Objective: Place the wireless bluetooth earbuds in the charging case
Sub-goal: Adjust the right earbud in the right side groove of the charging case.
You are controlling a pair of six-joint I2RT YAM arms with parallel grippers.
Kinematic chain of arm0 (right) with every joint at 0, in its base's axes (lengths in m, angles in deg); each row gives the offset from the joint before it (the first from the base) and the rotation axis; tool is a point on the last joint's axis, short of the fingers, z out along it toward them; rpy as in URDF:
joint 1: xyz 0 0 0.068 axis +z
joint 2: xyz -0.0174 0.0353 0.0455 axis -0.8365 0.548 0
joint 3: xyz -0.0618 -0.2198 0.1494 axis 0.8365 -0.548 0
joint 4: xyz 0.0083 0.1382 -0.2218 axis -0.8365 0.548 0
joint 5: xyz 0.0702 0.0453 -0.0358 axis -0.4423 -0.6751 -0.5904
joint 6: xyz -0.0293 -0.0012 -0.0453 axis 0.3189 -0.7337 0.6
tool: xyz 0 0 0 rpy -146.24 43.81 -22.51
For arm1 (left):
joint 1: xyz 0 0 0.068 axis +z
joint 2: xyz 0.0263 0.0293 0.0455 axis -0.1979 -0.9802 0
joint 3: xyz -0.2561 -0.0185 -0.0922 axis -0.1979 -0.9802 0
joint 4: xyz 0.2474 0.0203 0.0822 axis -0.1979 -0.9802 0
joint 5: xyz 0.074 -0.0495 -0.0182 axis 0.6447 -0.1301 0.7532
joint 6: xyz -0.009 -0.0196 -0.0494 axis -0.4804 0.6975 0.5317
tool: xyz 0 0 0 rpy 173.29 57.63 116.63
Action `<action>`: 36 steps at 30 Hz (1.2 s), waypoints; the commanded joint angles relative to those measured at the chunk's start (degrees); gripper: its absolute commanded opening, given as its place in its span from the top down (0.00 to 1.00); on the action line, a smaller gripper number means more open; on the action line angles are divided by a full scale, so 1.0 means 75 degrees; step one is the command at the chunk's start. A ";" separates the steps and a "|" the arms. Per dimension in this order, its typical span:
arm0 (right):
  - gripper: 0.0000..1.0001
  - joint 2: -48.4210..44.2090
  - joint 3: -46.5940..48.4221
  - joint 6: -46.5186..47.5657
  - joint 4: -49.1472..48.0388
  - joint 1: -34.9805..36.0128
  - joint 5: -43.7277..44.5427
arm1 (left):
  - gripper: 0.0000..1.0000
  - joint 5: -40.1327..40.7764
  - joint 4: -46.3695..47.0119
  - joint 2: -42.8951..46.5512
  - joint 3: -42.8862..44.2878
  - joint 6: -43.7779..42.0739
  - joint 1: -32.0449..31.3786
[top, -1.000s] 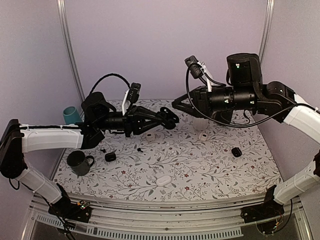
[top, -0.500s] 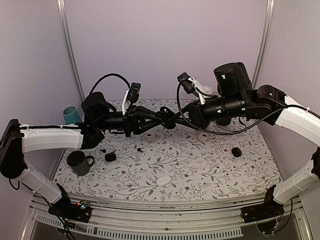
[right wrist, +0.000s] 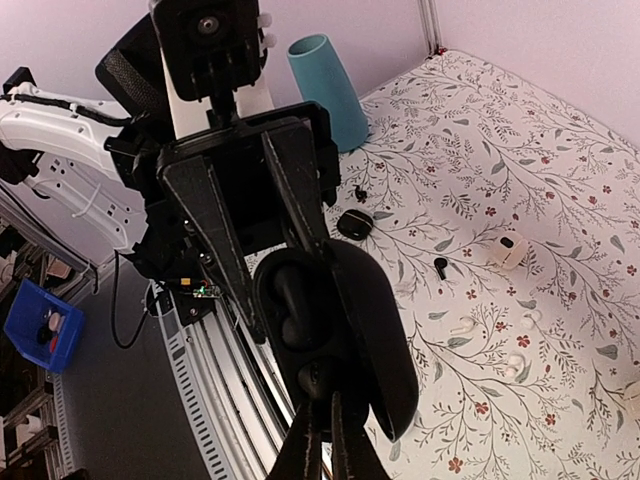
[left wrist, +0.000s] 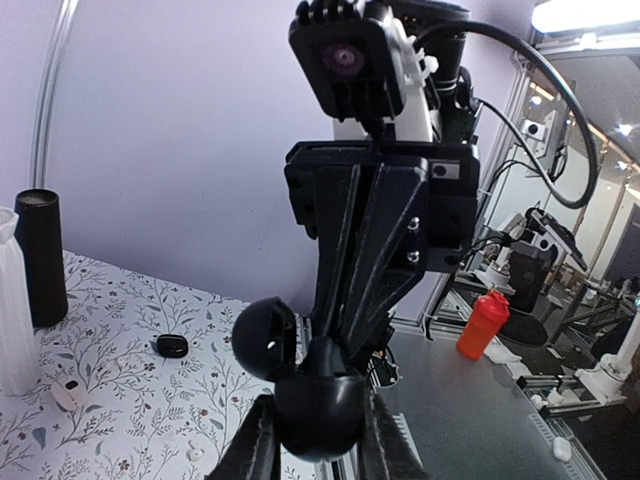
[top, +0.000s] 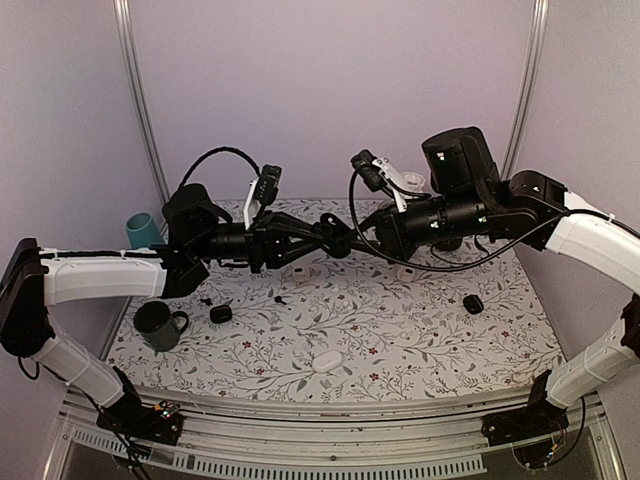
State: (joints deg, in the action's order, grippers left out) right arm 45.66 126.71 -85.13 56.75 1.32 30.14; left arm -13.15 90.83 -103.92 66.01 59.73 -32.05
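The left jaws clench the open charging case; the right jaws, shut, meet it. We judge earbuds light, slick: pinch stems.

I log charging case aloft over the table, between left gripper and right gripper, mug at left edge, cup behind it, earbud right of mug, second case front centre

The left arm and right arm wear white shells over long links, with black joints and looping black cables, and the right gripper has an angular black body with small screws.
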 commanded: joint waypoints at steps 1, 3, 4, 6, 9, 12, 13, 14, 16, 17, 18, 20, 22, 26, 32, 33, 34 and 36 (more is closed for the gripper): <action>0.96 0.0176 0.0007 0.0034 0.0165 0.0033 0.0339 | 1.00 -0.0095 0.0568 0.0204 0.0053 0.0102 0.0035; 0.96 0.0207 0.0013 0.0008 0.0191 0.0025 0.0389 | 1.00 -0.0112 0.0670 0.0240 0.0012 0.0106 0.0033; 0.96 0.0228 0.0028 0.0005 0.0218 0.0034 0.0386 | 1.00 -0.0117 0.0723 0.0264 -0.0008 0.0106 0.0020; 0.96 0.0286 0.0063 -0.0002 0.0248 0.0037 0.0317 | 1.00 -0.0118 0.0831 0.0297 -0.0043 0.0102 0.0012; 0.96 0.0344 0.0066 -0.0035 0.0264 0.0036 0.0306 | 1.00 -0.0107 0.1052 0.0347 -0.0124 0.0083 0.0001; 0.96 0.0403 0.0132 -0.0082 0.0360 0.0036 0.0432 | 1.00 -0.0089 0.1155 0.0402 -0.0195 0.0010 -0.0018; 0.96 0.0414 0.0155 -0.0093 0.0378 0.0026 0.0456 | 1.00 -0.0068 0.1173 0.0422 -0.0208 -0.0013 -0.0025; 0.96 0.0415 0.0163 -0.0100 0.0382 0.0032 0.0475 | 1.00 -0.0052 0.1175 0.0442 -0.0224 -0.0046 -0.0032; 0.96 0.0394 0.0165 -0.0134 0.0379 0.0032 0.0550 | 1.00 -0.0036 0.1159 0.0445 -0.0249 -0.0069 -0.0048; 0.95 0.0388 0.0165 -0.0146 0.0380 0.0032 0.0575 | 1.00 -0.0036 0.1154 0.0451 -0.0250 -0.0071 -0.0051; 0.94 0.0377 0.0166 -0.0148 0.0377 0.0027 0.0599 | 1.00 -0.0030 0.1142 0.0446 -0.0250 -0.0075 -0.0053; 0.93 0.0358 0.0166 -0.0159 0.0370 0.0031 0.0614 | 1.00 0.0003 0.1092 0.0444 -0.0255 -0.0084 -0.0058; 0.92 0.0358 0.0176 -0.0160 0.0362 0.0031 0.0606 | 1.00 0.0016 0.1081 0.0451 -0.0260 -0.0085 -0.0060; 0.91 0.0359 0.0176 -0.0176 0.0393 0.0035 0.0702 | 1.00 0.0045 0.1076 0.0465 -0.0273 -0.0083 -0.0055; 0.88 0.0319 0.0188 -0.0250 0.0369 0.0027 0.0888 | 1.00 0.0011 0.1071 0.0479 -0.0296 -0.0121 -0.0055; 0.88 0.0300 0.0188 -0.0259 0.0351 0.0035 0.0875 | 1.00 0.0018 0.1070 0.0488 -0.0304 -0.0112 -0.0056; 0.88 0.0281 0.0188 -0.0264 0.0327 0.0028 0.0827 | 1.00 0.0022 0.1061 0.0471 -0.0314 -0.0122 -0.0056; 0.86 0.0250 0.0188 -0.0248 0.0261 0.0035 0.0710 | 1.00 0.0061 0.1047 0.0457 -0.0337 -0.0145 -0.0055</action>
State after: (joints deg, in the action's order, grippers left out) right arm 47.22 127.59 -86.44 57.48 1.69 33.79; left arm -12.02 93.93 -102.63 63.62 59.86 -31.96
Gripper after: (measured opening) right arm 0.122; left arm 0.224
